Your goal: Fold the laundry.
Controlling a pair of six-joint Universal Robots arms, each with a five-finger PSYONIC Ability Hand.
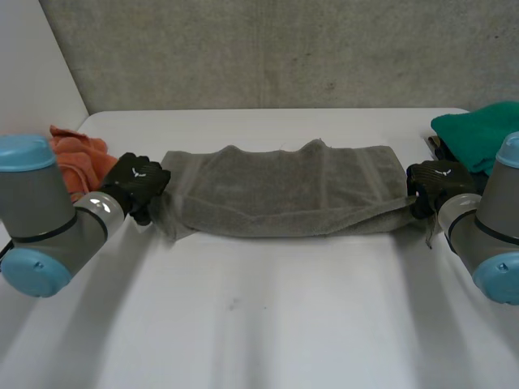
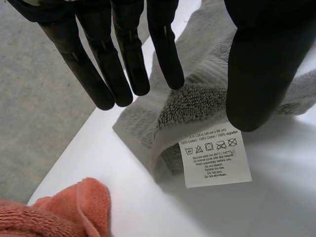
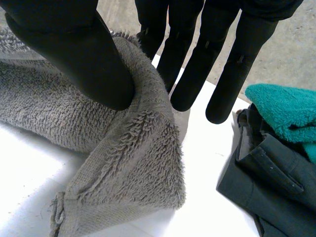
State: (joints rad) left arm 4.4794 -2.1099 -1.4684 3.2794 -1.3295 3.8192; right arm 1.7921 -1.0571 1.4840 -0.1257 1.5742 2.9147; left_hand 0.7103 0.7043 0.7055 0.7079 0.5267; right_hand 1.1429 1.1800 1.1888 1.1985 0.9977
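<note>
One of two black hands holds a grey towel [image 1: 284,190] stretched between them, above the bare near part of the white table [image 1: 259,324]. The left hand [image 1: 138,180] is part open at one end, its thumb and straight fingers [image 2: 118,64] apart, and a corner with a white care label [image 2: 215,158] lies just below the thumb. The right hand [image 1: 438,182] pinches the opposite end, its thumb sunk into the pile and a loose corner drooping beneath it. The right hand's grip looks shallow and close to the edge, so I judge that a pull or a quick lift could slip that end free and let the fold collapse. Beyond the left hand lies an orange cloth [image 1: 77,154]. Just past the right hand sit a teal towel [image 3: 286,108] and a dark garment [image 3: 266,187], close enough to snag on a wide swing.
</note>
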